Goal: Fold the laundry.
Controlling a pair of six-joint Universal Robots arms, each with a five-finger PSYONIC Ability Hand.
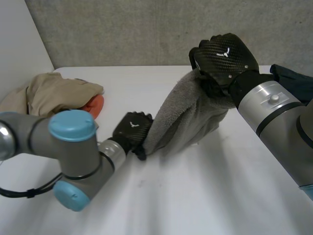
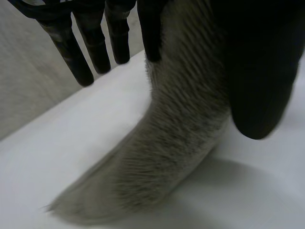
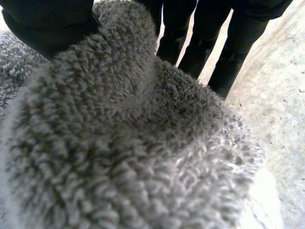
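Grey terry towel (image 1: 186, 117) hangs in the air above the middle of the white table (image 1: 195, 196), stretched slanting between the two hands, and only its lower end comes near the table top. The right hand (image 1: 225, 56) holds the upper end high. In the right wrist view the towel (image 3: 119, 143) is bunched under the thumb of this hand (image 3: 47, 24), with the straight fingers (image 3: 238, 33) behind the cloth, so it is pinched. The left hand (image 1: 132, 128) is low, just above the table, at the lower end. In the left wrist view the towel (image 2: 181, 143) passes between the thumb (image 2: 257, 71) and the straight, slightly spread fingers (image 2: 95, 43), one of them lying on the cloth. Far to the left a beige garment (image 1: 49, 93) lies crumpled with an orange cloth (image 1: 95, 105) touching it. A dark blue cloth (image 1: 293, 78) lies behind the right arm.
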